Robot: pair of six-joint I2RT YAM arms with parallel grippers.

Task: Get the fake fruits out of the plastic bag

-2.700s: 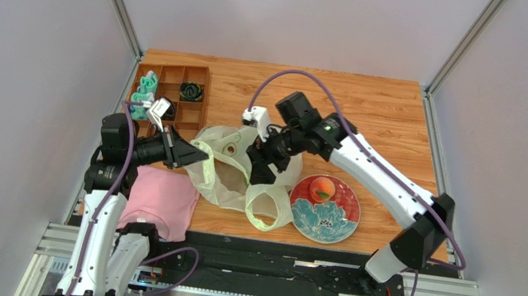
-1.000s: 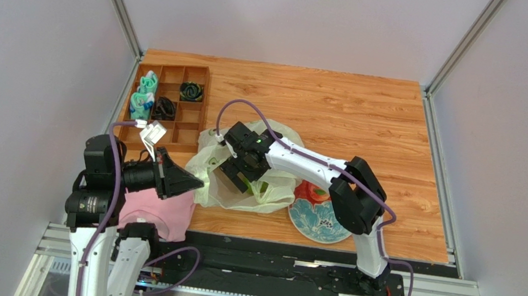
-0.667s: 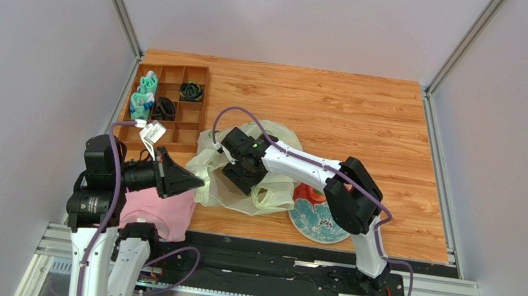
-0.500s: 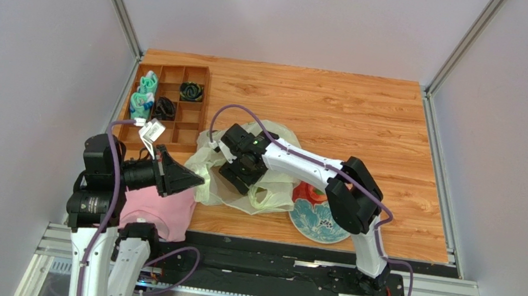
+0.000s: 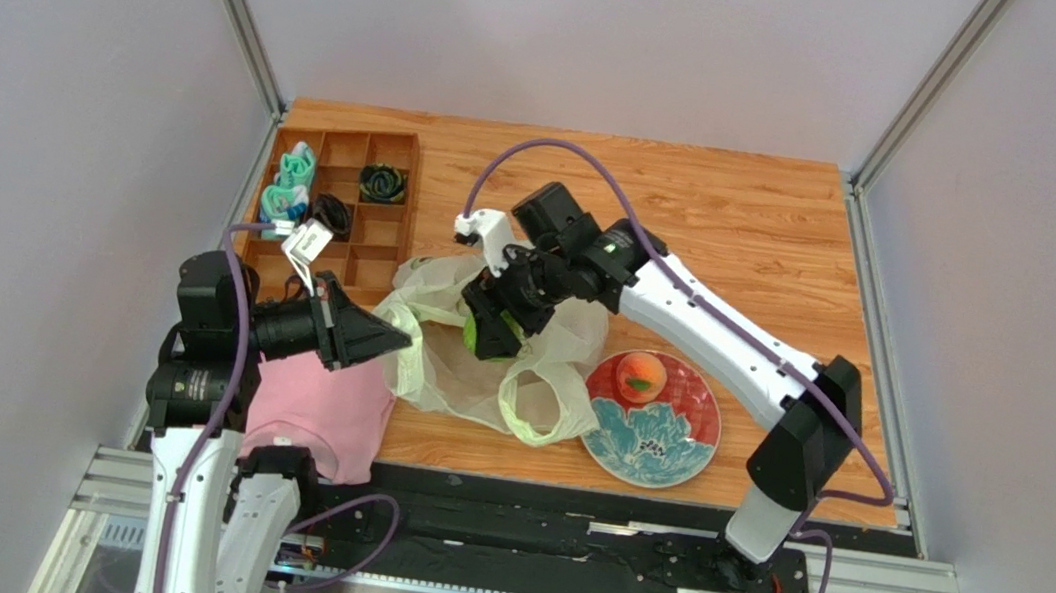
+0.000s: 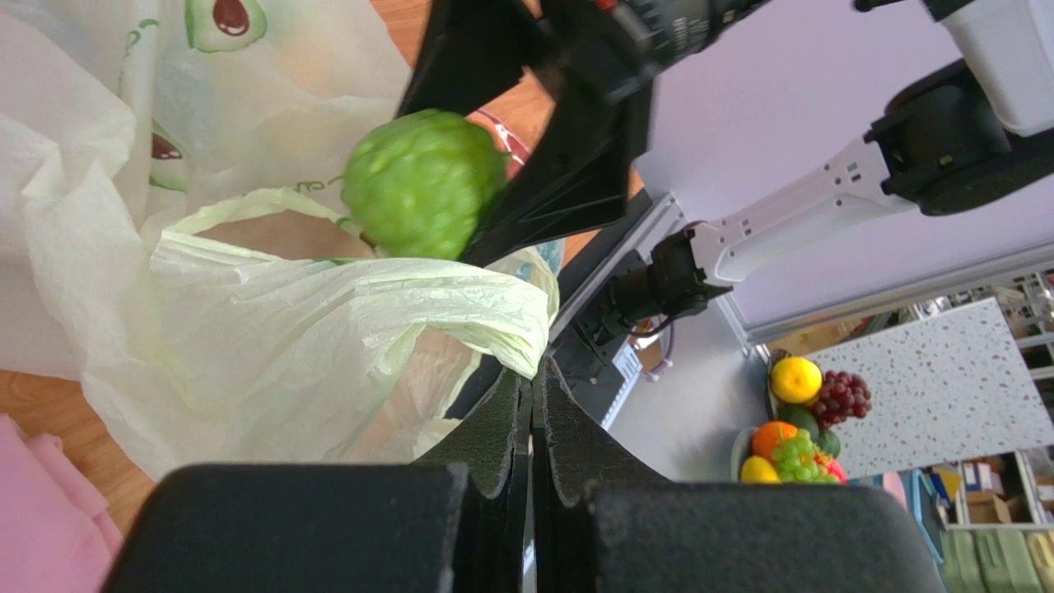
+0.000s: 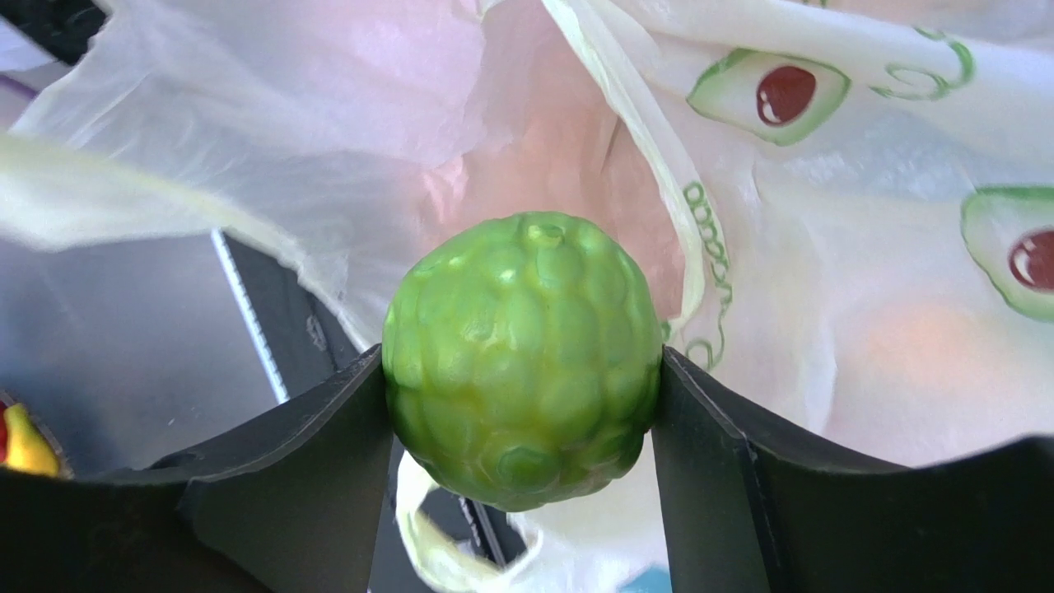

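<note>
My right fingers (image 7: 285, 488) pinch the bumpy green ball (image 7: 522, 358) by its sides, just above the mouth of the plastic bag (image 6: 248, 334), and my left fingers (image 6: 495, 457) are pressed together on the bag's rim. I should lift straight up with a firm squeeze, so the thin film does not catch, then go to the plate (image 5: 652, 448).

The wooden bench (image 5: 739, 232) carries four things. A wooden divider tray (image 5: 379, 230) sits in the far left corner. A pink cloth (image 5: 323, 415) lies at the near left corner, reaching the near edge. The plastic bag (image 5: 443, 362) sprawls mid-bench, towards the near edge, just beside the cloth. A flower-patterned plate (image 5: 653, 441) rests right of the bag, close to the near edge.
</note>
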